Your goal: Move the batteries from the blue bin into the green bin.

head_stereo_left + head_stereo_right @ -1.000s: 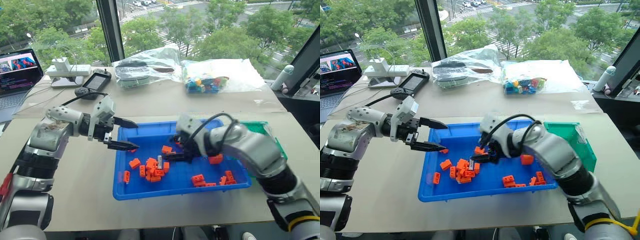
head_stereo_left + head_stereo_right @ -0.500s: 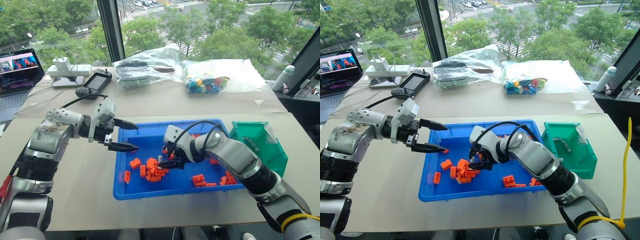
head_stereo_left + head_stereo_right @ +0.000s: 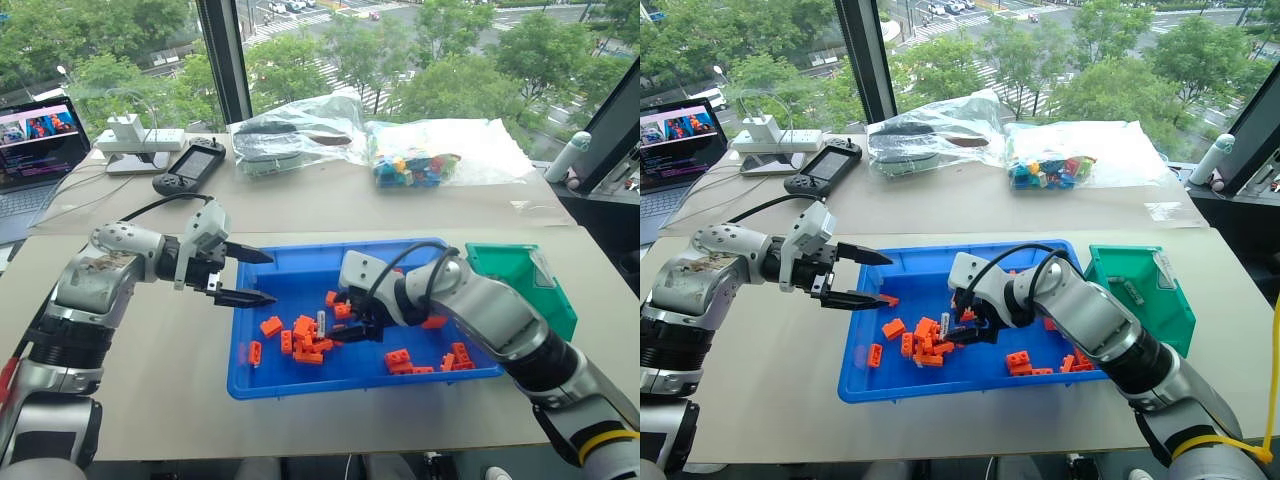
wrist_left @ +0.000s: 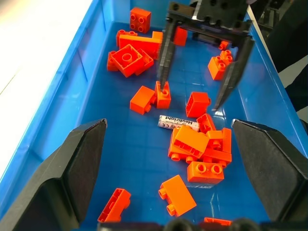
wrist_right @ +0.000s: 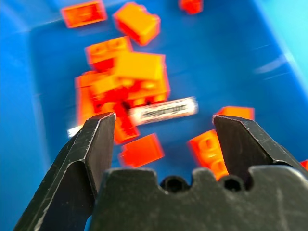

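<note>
The right gripper [image 4: 201, 79] has dropped lower into the blue bin [image 3: 250, 385] over the last half second and now hangs just over the pile of orange bricks [image 3: 305, 340], jaws spread wide and empty, straddling the one battery [image 4: 178, 122] still in the tray. That battery lies flat on the blue floor, touching the bricks heaped beside it, so the fingers have little free room on that side. In the right wrist view it sits between the two fingers [image 5: 94, 144], a bit ahead of them, not yet touched. The left gripper [image 3: 240, 275] has stayed put over the left edge of the blue bin, toward its far half, jaws also apart, holding nothing. The green bin [image 3: 1160, 320] stands just beside the blue one on the robot's right; a slim grey item, likely the other battery [image 3: 1127, 290], already lies inside it. Judged from this, the task is about half done and the second pick is being lined up; closing now may catch a brick too.
</note>
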Controlling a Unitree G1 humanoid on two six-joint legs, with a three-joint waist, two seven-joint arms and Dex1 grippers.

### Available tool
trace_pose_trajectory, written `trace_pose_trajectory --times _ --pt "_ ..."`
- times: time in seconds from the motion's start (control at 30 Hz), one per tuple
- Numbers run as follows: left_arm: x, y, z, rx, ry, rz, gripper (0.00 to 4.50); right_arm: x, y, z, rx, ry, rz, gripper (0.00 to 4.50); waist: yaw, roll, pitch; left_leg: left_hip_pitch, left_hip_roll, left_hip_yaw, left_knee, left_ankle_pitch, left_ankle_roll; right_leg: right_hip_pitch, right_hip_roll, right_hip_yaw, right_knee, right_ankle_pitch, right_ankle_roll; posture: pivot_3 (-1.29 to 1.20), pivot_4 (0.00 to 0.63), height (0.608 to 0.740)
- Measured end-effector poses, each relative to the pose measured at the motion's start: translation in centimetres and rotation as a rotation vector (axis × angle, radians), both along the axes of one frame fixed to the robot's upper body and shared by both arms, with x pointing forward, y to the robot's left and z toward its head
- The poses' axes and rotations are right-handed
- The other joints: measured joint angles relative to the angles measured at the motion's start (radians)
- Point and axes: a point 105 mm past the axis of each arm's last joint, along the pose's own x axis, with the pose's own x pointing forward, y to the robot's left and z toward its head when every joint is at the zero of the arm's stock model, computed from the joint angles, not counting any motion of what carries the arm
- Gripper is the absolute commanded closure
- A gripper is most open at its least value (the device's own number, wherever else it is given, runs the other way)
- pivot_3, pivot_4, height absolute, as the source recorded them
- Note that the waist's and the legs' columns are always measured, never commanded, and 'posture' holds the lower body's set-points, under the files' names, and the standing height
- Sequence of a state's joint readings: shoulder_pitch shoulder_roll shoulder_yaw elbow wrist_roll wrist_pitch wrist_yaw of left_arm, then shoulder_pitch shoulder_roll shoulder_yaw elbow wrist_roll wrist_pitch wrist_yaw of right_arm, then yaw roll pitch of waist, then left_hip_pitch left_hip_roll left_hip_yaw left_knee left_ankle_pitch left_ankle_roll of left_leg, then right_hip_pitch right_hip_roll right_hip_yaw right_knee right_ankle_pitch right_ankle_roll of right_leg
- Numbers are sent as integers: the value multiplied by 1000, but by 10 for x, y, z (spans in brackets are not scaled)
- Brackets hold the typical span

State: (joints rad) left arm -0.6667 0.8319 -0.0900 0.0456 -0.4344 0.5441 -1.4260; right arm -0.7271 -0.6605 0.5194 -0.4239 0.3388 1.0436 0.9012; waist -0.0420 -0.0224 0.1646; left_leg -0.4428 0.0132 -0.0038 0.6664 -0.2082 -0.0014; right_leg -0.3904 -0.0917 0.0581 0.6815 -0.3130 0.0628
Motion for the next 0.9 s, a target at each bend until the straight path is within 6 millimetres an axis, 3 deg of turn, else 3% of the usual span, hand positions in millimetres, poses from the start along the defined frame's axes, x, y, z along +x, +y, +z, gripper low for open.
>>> trace_pose_trajectory --times 0.07,0.1,0.37,0.57,0.77,0.87,0.9 --pt "0 0 0 0 0 0 0 -2 -1 -5 -1 17 -4 729 0 0 0 0 0 0 0 0 0 0 0 0 0 0 0 0 150 740" --pt "0 0 0 0 0 0 0 -3 -3 -8 -5 25 -10 1234 0 0 0 0 0 0 0 0 0 0 0 0 0 0 0 0 150 740" --pt "0 0 0 1 -1 -3 0 1 -4 -14 -14 18 -31 3642 0 0 0 0 0 0 0 0 0 0 0 0 0 0 0 0 150 740" --pt "0 -1 0 1 -2 -5 0 6 -18 -9 -39 -2 -52 3645 3 0 0 0 0 0 0 0 0 0 0 0 0 0 0 0 150 740" --pt "0 -1 1 0 -3 -6 0 33 -70 46 13 -106 -229 3645 5 0 0 0 0 0 0 0 0 1 0 0 -1 0 0 0 150 740" --pt "0 -1 1 -1 -3 -6 0 47 -95 52 -9 -155 -331 3645 4 0 0 0 0 1 0 0 0 1 0 0 -1 0 0 0 150 740" --pt "0 -1 0 -1 -3 -6 0 50 -102 50 -24 -161 -355 2638 4 0 0 0 0 1 0 0 0 0 0 0 -1 0 0 0 150 740"
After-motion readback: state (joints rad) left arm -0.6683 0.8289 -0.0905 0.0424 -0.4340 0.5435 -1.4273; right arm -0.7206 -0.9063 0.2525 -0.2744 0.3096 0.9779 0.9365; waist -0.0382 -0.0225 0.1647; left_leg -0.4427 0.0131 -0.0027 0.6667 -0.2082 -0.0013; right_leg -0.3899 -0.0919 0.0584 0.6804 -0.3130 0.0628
